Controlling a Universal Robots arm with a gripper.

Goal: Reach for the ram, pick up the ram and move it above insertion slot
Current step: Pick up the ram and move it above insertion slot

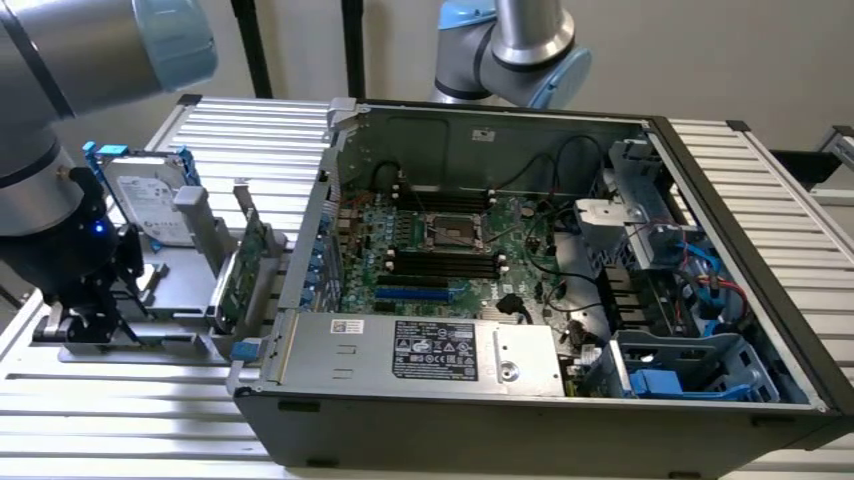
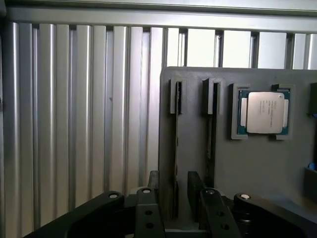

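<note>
Closest to the wrist camera are the two black fingers (image 2: 148, 210) of the gripper (image 2: 176, 192). They stand apart, one on each side of the ram (image 2: 176, 148), and a small gap shows on both sides, so they hold nothing. The ram stands on its edge in a slot of a grey holder (image 2: 247, 168) and is seen as a thin dark strip. A second, similar slot is beside it. Further along, a processor (image 2: 262, 113) lies flat in its pocket; its writing is too small to read. The holder rests on a ribbed metal table (image 2: 74, 124).

At the exterior view's left, the gripper (image 1: 83, 325) is low over the holder (image 1: 167, 300). Next come a hard drive (image 1: 140, 200) with blue rails and an upright green card (image 1: 247, 265). To the right is the open computer case (image 1: 747, 250). The insertion slot (image 1: 441, 258) is one of several black parallel ones on the board, well apart from the ram. The power supply (image 1: 427, 350) carries a black label and a white sticker, both unreadable.
</note>
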